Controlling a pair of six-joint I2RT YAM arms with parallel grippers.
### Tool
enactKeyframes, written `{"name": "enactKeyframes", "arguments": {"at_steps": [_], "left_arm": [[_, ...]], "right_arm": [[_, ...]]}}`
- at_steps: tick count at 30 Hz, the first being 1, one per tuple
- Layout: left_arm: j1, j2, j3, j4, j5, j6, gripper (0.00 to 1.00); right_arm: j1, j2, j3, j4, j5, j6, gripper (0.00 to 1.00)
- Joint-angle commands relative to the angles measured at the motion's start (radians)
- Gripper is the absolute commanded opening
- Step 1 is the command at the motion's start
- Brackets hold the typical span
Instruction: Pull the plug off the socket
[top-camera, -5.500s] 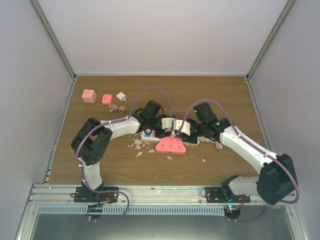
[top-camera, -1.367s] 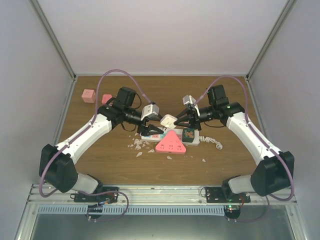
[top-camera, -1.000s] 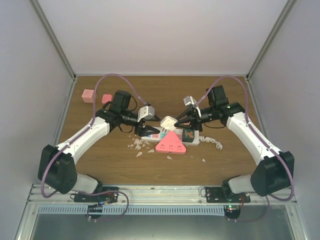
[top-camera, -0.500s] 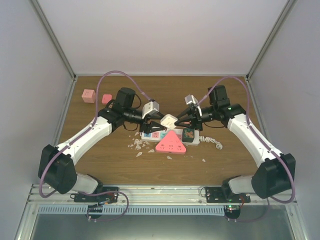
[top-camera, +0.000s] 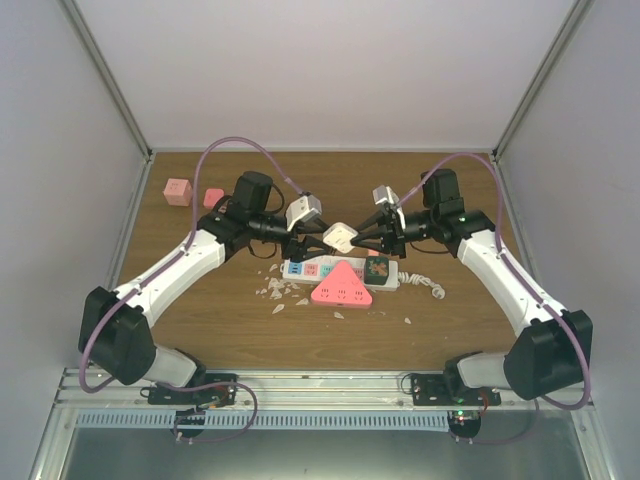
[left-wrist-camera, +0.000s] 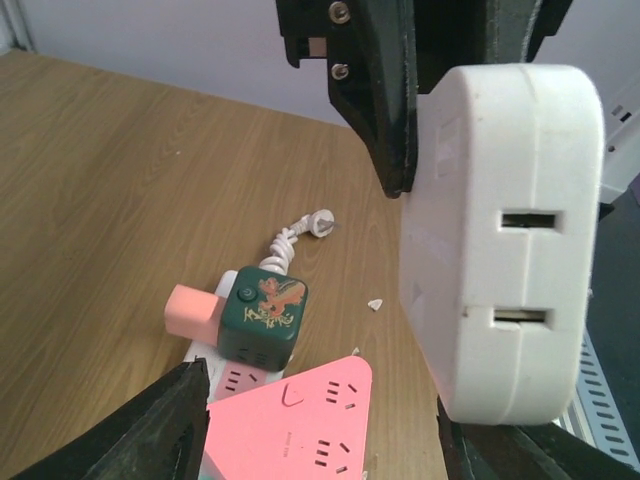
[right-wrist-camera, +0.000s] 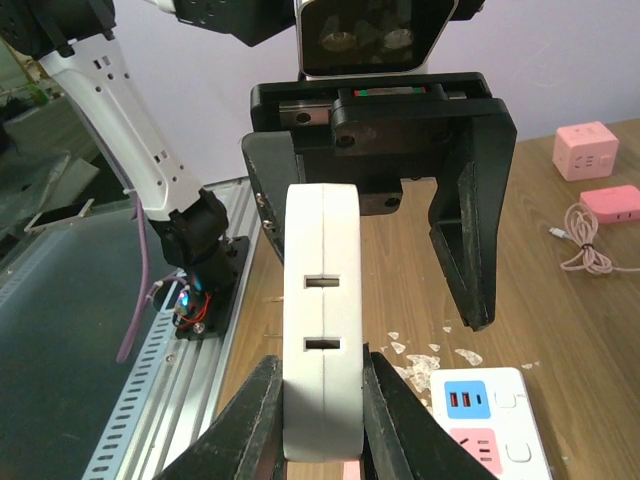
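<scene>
Wood table (top-camera: 200, 320): your right gripper (top-camera: 355, 241) clamps the white plug (top-camera: 338, 237) aloft above the socket (top-camera: 310, 268); left gripper (top-camera: 310, 238) spread wide beside it.

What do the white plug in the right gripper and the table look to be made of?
The white plug looks like hard moulded plastic, smooth matt white: a seam line and two clean-cut slots show. The table looks like wood or wood-look laminate, by its brown grain streaks; which cannot be told.
</scene>
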Motion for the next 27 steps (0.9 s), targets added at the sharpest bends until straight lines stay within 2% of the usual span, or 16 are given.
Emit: {"name": "enactKeyframes", "arguments": {"at_steps": [1,11,17,21,24,27], "left_arm": [[-0.029,0.002,0.070,0.115,0.007,-0.046,0.65],[-0.052,0.013,0.085,0.056,0.043,0.027,0.74],[-0.053,0.005,0.084,0.066,0.023,0.020,0.74],[-0.052,0.014,0.091,0.074,-0.034,0.015,0.69],[-0.049,0.015,0.105,0.026,0.026,0.085,0.68],[-0.044,0.018,0.134,-0.101,0.136,0.238,0.73]], "right_arm": [[0.014,0.015,-0.028,0.028,0.065,0.042,0.01],[0.013,0.034,-0.013,0.018,0.061,0.051,0.01],[0.012,0.048,-0.002,0.011,0.067,0.040,0.01],[0.013,0.042,0.000,-0.006,0.039,0.022,0.01],[0.013,0.044,0.004,-0.028,0.030,0.006,0.01],[0.013,0.049,0.004,-0.041,0.021,-0.007,0.01]]}}
